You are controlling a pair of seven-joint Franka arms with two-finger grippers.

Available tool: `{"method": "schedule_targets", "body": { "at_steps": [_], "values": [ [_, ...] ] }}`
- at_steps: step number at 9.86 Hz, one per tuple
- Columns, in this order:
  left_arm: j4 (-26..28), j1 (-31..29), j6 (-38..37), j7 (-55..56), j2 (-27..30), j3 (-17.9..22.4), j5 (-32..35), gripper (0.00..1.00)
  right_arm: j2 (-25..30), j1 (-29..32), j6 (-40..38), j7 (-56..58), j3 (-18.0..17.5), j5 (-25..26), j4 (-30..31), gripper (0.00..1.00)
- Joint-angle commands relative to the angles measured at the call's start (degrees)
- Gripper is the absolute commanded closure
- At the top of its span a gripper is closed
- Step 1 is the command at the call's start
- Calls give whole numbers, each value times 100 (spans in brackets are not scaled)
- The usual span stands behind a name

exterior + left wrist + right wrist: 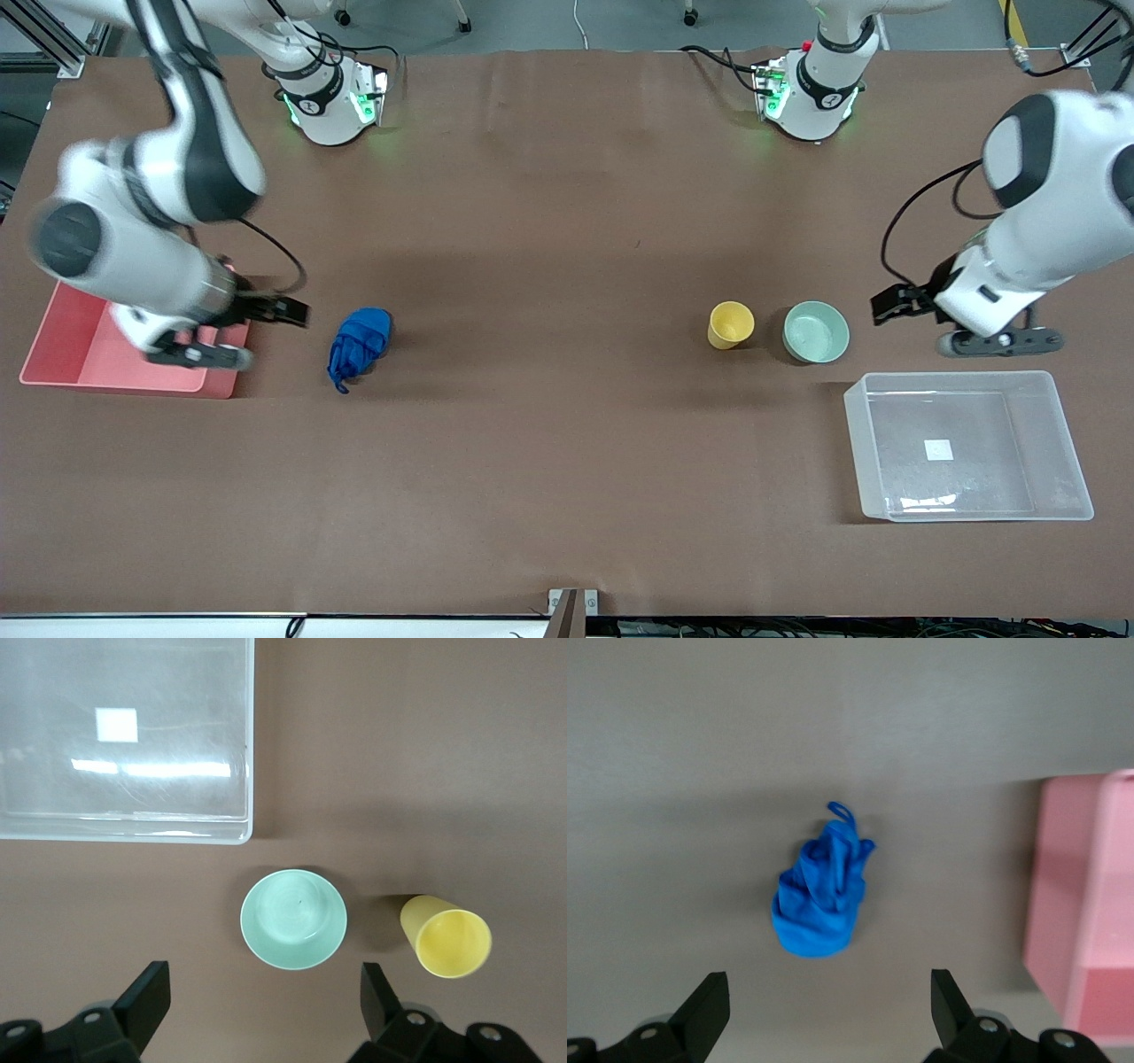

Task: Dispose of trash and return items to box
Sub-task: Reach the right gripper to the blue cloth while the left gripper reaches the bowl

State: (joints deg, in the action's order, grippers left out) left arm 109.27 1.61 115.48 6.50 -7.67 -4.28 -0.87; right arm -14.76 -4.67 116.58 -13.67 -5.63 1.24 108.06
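The trash, a bright blue soft lump [359,341] with a thin tail, lies on the brown table beside the pink bin [62,350]. It also shows in the right wrist view [819,904]. My right gripper [288,312] is open and empty, up over the table between the pink bin and the lump [828,983]. A yellow cup [730,324] and a mint-green bowl [816,331] stand side by side; both show in the left wrist view, cup [447,939] and bowl [293,919]. My left gripper [886,306] is open and empty, up over the table beside the bowl [263,979]. The clear box [1067,447] is empty.
The clear box with its white sticker [938,449] sits nearer the front camera than the bowl, at the left arm's end; its wall shows in the left wrist view [133,828]. The pink bin shows in the right wrist view [1085,904]. Brown table stretches between lump and cup.
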Motion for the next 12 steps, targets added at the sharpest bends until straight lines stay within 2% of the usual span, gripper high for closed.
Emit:
{"method": "schedule_targets", "body": {
  "at_steps": [1, 3, 7, 8, 9, 10, 11, 12],
  "values": [
    [987, -168, 919, -244, -67, -21, -28, 5, -140, -87, 1255, -162, 1, 480, 844, 0],
    [1664, -345, 1833, -639, -286, -21, -28, 5, -358, -61, 2320, -162, 1, 736, 1470, 0],
    [1826, -416, 2558, -711, -998, -56, -19, 5, -993, -131, 3011, -162, 1, 737, 1559, 0],
    [1834, -390, 2741, -711, -1130, -56, -19, 5, -993, -131, 3037, -153, 1, 746, 1577, 6],
    [1835, -372, 2882, -711, -1262, -65, -19, 5, -1019, -122, 3089, -153, 1, 780, 1577, 19],
    [1808, -363, 3014, -711, -1394, -65, -19, 8, -1037, -140, 3107, -153, 1, 781, 1577, 38],
    [1799, -363, 3172, -711, -1517, -65, -19, 16, -1055, -148, 3081, -153, 1, 781, 1577, 66],
    [1799, -363, 3287, -711, -1623, -73, -19, 25, -1055, -131, 3029, -171, 1, 781, 1560, 89]
  ]
}}
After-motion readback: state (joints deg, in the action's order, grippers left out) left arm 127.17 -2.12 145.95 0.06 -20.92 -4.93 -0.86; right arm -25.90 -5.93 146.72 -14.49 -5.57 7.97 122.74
